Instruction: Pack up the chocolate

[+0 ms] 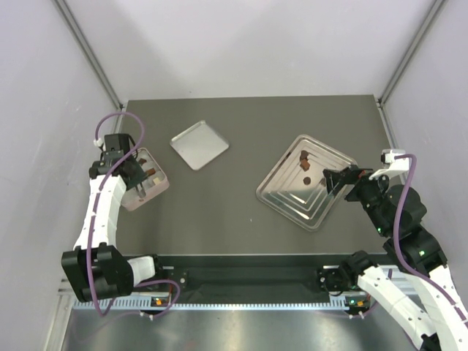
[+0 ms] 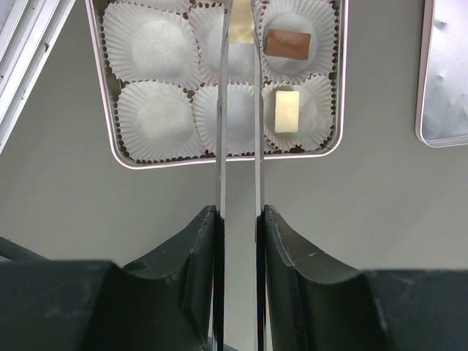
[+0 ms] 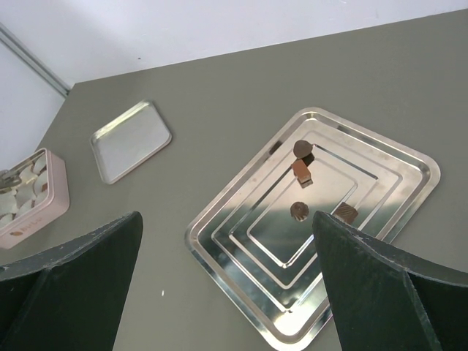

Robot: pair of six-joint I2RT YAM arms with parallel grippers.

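One desk [image 1: 241,219], one steel tray [image 1: 284,205], one pink box [image 1: 152,196], one lid [image 1: 199,144], two claws, and seven pieces of chocolate in plain sight.

The tray sits askew, one corner close to the desk's right edge. Bare desk stretches left of the tray to the box at the far left edge. The lid lies flat, left of the tray and farther back.

The right claw [image 1: 333,181] hangs over the tray's right rim, spread wide and empty. The left claw [image 2: 240,14] is above the box, its thin blades a narrow slit apart. A tan patch shows between the tips, and I cannot tell whether it is gripped.

In the tray are four brown pieces [image 3: 302,148] [image 3: 301,171] [image 3: 299,211] [image 3: 346,213]. Six paper cups [image 2: 150,44] show in the box, two holding brown pieces [image 2: 287,43] and one a white piece [image 2: 287,111].
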